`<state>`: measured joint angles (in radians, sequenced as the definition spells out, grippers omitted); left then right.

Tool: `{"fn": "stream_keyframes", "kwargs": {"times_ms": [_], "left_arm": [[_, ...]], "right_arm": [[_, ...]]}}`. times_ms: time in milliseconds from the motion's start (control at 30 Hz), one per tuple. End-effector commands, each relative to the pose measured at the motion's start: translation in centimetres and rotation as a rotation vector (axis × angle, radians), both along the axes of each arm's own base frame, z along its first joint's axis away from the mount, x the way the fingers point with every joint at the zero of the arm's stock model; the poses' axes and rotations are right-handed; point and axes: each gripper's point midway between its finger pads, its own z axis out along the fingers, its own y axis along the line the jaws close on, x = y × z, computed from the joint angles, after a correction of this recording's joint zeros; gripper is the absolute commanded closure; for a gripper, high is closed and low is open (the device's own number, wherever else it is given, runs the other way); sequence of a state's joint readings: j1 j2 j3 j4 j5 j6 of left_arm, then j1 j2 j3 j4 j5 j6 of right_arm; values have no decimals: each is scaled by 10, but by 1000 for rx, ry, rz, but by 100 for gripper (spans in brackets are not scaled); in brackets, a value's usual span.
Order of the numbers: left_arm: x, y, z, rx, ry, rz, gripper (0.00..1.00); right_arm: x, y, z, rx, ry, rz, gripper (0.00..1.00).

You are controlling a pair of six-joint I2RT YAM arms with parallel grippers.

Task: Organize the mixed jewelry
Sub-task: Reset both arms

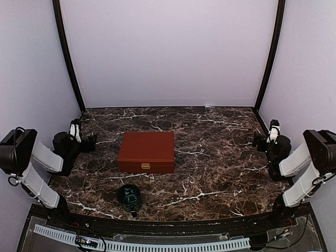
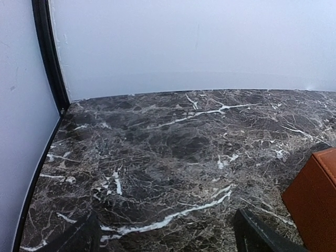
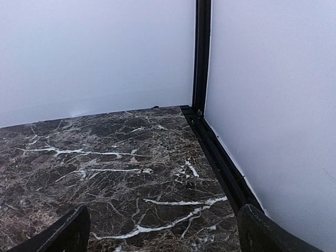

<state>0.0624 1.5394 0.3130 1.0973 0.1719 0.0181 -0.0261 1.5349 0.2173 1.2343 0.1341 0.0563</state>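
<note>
No jewelry shows in any view. A closed reddish-brown box [image 1: 146, 151] with a small gold clasp on its near side sits mid-table; its corner also shows in the left wrist view [image 2: 315, 199]. A dark green cup [image 1: 129, 195] stands in front of the box, its contents too small to make out. My left gripper [image 1: 89, 142] is open and empty at the table's left edge, left of the box; in its wrist view [image 2: 168, 239] only bare marble lies between the fingers. My right gripper [image 1: 261, 140] is open and empty at the right edge [image 3: 163, 233].
The table is dark marble with white veins [image 1: 210, 157]. White walls with black corner posts [image 3: 202, 52] close it in at the back and sides. A black rail [image 3: 220, 157] runs along the right wall's foot.
</note>
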Motion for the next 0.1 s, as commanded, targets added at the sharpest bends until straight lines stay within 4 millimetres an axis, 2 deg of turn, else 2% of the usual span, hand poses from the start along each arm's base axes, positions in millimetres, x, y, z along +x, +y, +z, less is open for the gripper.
{"fn": "stream_keyframes", "kwargs": {"times_ms": [0,67], "left_arm": [[-1,3,13,60,-94,16,9],[-1,5,11,59,-84,33,2]], "right_arm": [[5,3,17,-15,-66,11,1],[5,2,16,-15,-60,10,1]]}}
